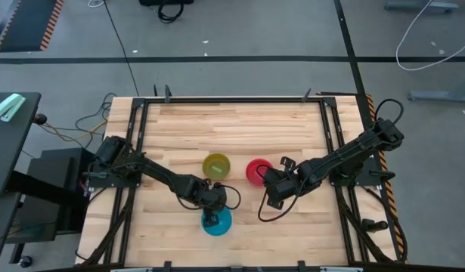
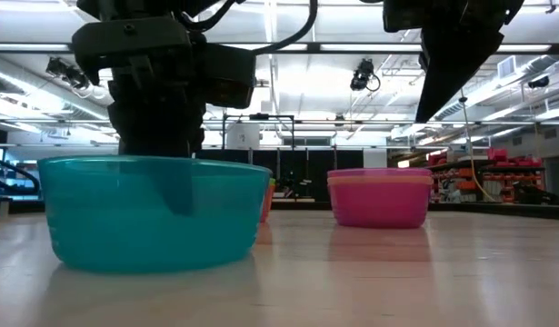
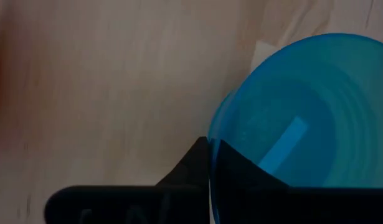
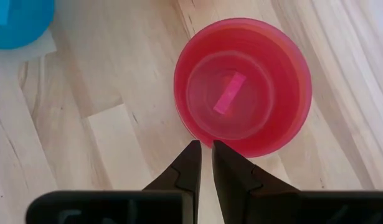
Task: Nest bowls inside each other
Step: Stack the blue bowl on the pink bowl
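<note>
A blue bowl (image 1: 217, 221) stands on its base near the table's near edge, large in the low view (image 2: 152, 213). My left gripper (image 1: 212, 214) is shut on its rim. A pink-red bowl (image 1: 258, 171) stands right of centre, and a lighter band shows near its rim in the low view (image 2: 379, 195). My right gripper (image 4: 205, 158) hangs above the table just near of that bowl, its fingers almost together, touching nothing. A yellow bowl with a green rim (image 1: 216, 165) stands left of the pink-red one. My left gripper pinches the blue bowl's rim (image 3: 211, 134) on its far-left side, one finger inside the bowl and one outside. The fingers (image 2: 179, 186) come from above, pointing down. The bowl stays upright with its base on the table.
The wooden table (image 1: 240, 121) has a black frame (image 1: 232, 99) round its edges. Bare wood lies across the far half and near the right side. A small label strip lies in the bottom of the pink-red bowl (image 4: 228, 93) and of the blue bowl (image 3: 284, 146).
</note>
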